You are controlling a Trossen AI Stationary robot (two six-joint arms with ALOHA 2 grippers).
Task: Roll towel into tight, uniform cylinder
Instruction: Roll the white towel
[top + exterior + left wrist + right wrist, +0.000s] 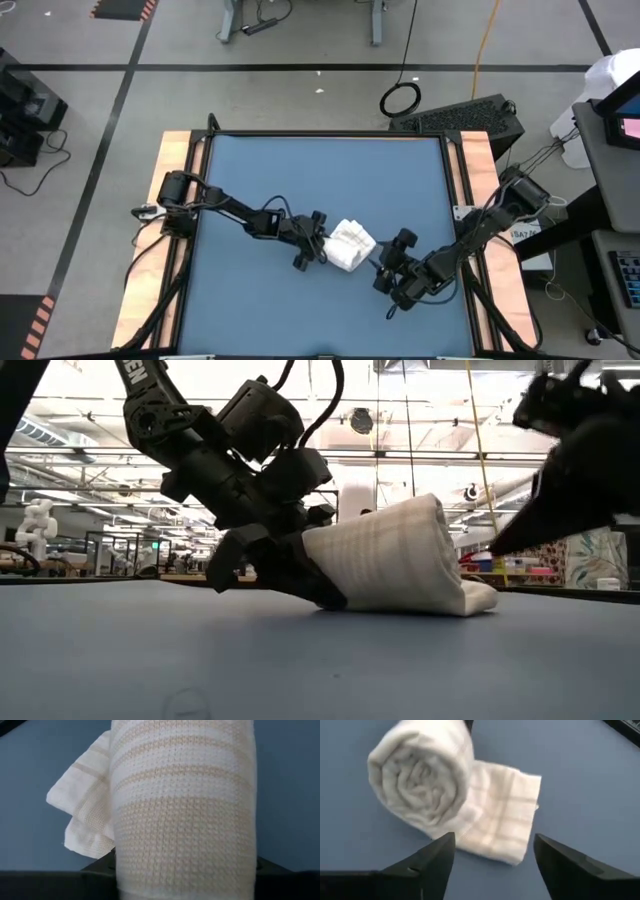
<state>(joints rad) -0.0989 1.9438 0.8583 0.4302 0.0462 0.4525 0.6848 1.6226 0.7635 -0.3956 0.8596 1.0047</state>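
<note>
The rolling looks nearly finished: most of the towel (350, 244) is wound into a fat coil near the middle of the blue tabletop (260, 180) in the high view, with a short flat tail left unrolled. The left pincer (290, 565) clamps one end of the roll, tilting it up off the surface in the low view. The right pincer (495, 851), lower right of centre in the high view, stands wide and empty just short of the other end.

The next move, I judge, calls for turning the coil over that loose flap and tucking it under while the grip holds.

The roll's end shows a fairly tight spiral. The cloth is white with faint tan-grey stripes; the tail lies flat beside the coil, one corner sticking out.
</note>
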